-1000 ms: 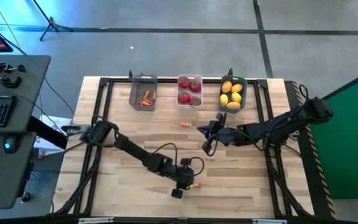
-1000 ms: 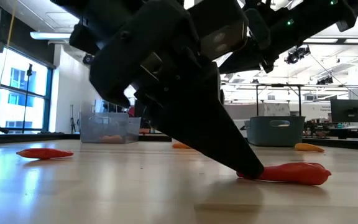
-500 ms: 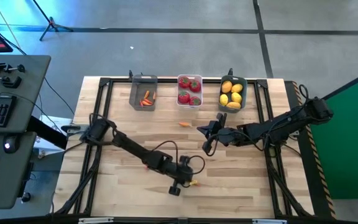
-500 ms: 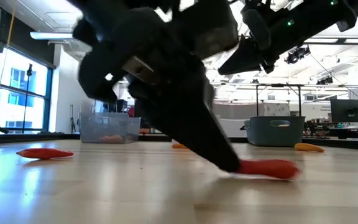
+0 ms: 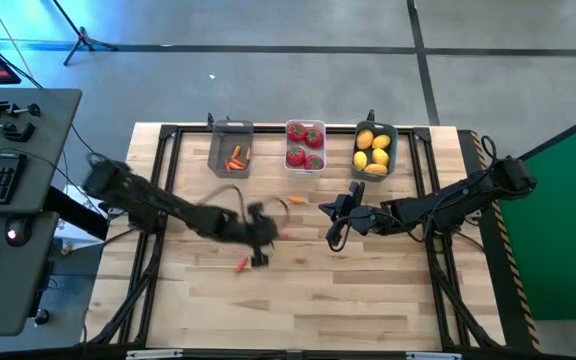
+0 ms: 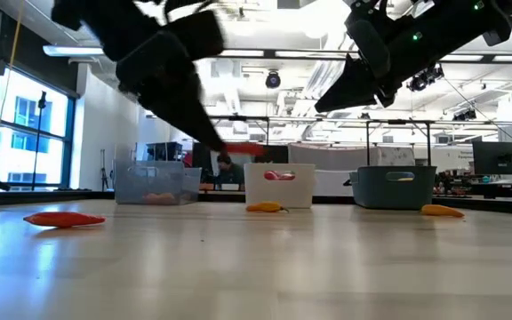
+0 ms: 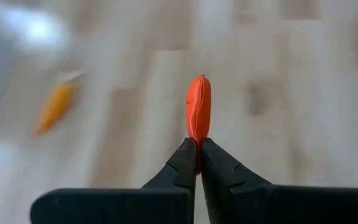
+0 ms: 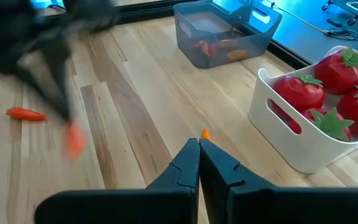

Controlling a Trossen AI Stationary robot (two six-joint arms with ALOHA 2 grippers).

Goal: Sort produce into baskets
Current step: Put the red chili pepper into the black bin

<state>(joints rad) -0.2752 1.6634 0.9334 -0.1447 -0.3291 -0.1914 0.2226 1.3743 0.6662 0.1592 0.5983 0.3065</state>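
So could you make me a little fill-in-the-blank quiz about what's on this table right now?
1. The left gripper is shut on a slim ____ chili pepper.
2. The white basket holds red ____.
3. The lemons lie in the dark ____ basket.
4. The right gripper holds ____.

Missing words: orange-red; tomatoes; teal-grey; nothing

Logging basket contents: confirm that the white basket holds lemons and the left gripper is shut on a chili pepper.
Wrong on the white basket: the right wrist view shows it holds tomatoes. The left gripper is indeed shut on a chili pepper.
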